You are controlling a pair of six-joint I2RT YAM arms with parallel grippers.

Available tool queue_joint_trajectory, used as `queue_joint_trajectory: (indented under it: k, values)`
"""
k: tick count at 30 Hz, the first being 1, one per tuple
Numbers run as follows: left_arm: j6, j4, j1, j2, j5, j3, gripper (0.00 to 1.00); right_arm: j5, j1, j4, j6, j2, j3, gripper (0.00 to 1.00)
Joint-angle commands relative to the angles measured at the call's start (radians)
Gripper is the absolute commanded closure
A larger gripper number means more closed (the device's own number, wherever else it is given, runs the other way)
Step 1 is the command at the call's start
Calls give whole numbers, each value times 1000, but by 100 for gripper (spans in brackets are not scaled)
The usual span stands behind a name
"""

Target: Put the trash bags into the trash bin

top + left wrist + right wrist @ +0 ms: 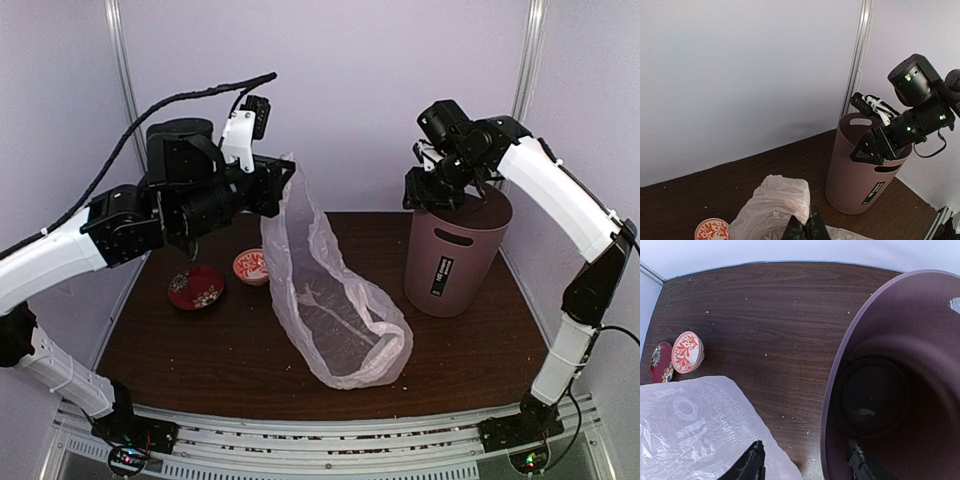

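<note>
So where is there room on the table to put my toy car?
The front left of the table, in front of the dark red bowl and left of the bag, is bare. So is the front right, in front of the bin. The bag crowds the middle.

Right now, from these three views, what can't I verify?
- Grip of the left hand: left wrist view, only fingertips show at the bottom edge, trash bag folds partly cover them.
- Bag lettering: right wrist view, faint, unreadable.
- The trash bin label: too small, top and left wrist views.
- Bin floor: right wrist view, in shadow.
</note>
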Motion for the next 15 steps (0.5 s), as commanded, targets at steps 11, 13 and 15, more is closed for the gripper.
queue_joint_trajectory:
  k: [11, 13, 15]
  values:
    - [88, 35, 3, 16, -39, 200, 100, -140, -7, 79, -8, 5, -84, 72]
    - [99, 32, 3, 5, -58, 215, 100, -165, -7, 85, -6, 8, -83, 79]
    - [100, 15, 3, 6, -81, 246, 100, -188, -4, 108, 4, -2, -97, 81]
